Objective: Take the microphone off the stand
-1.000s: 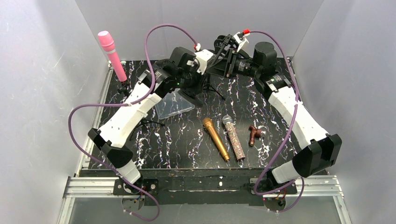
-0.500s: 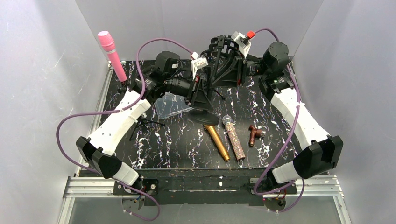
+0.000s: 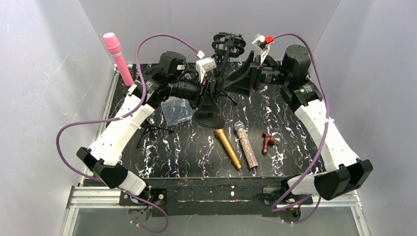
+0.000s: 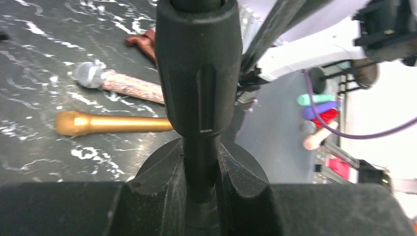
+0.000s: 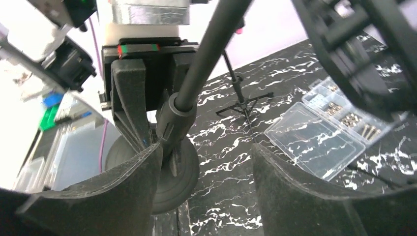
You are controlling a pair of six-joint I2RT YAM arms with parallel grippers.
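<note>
Left gripper (image 4: 199,189) is clamped on the lower pole of the tall black microphone stand (image 3: 210,119). Its fingers (image 4: 147,196) press on either side of the thin shaft just above the round base, below a thicker collar. The right gripper (image 5: 205,155) has its jaws spread wide and points at the same pole from the right, higher up than the left gripper's hold. Its wrist view shows it touching nothing.

The black marble-look table with white veins (image 3: 162,147) carries everything but the black stand, which the left gripper holds up off it. At the top of the stand's pole is a black ring-shaped shock-mount cradle (image 3: 227,44); whether anything sits inside it cannot be told.

The pink microphone (image 3: 118,56) stands nearly upright well to the left of the stand and a little behind it. Its lower end sits in a small black holder (image 3: 131,89), and neither gripper is near it.

A clear plastic lidded box (image 3: 177,110) lies just left of the stand's base. A gold metal microphone (image 3: 227,146) lies flat in front of the base, its head end nearest the stand. A glitter-covered microphone with a silver mesh head (image 3: 247,147) lies just right of the gold one and roughly parallel to it. A small brown T-shaped piece (image 3: 268,141) lies further right again, apart from both.
</note>
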